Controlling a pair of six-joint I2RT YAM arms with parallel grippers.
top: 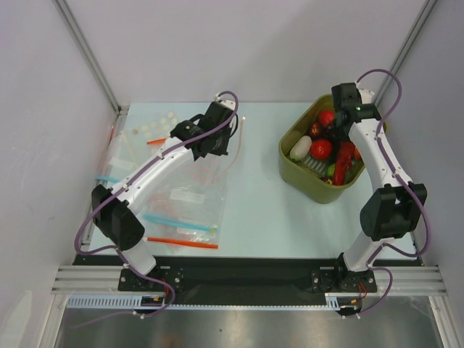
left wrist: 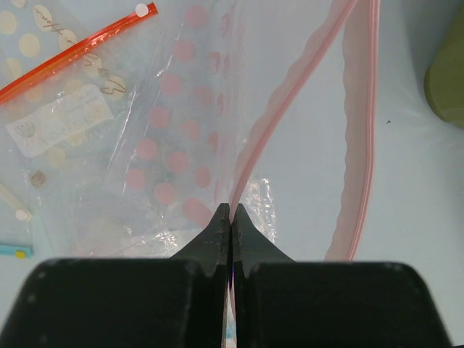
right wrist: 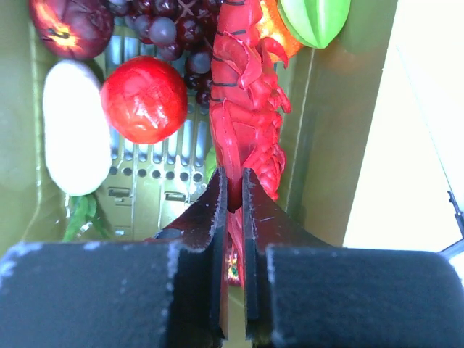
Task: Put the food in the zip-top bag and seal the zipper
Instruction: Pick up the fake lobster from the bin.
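Right gripper (right wrist: 233,190) is clamped on the red lobster (right wrist: 246,94) inside the green bin (right wrist: 341,145). Left gripper (left wrist: 230,217) pinches the pink zipper (left wrist: 290,80) of the zip-top bag (left wrist: 181,130) on the table (left wrist: 413,217). Pickup is in hand; next, I think, the red lobster must be lifted across to the bag mouth.

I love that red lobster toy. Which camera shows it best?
The right wrist view: the lobster fills the centre, close up, with the right fingers pinching its near end. The top view shows it small in the green bin, partly behind the right arm. The left wrist view has the zip-top bag, no lobster.
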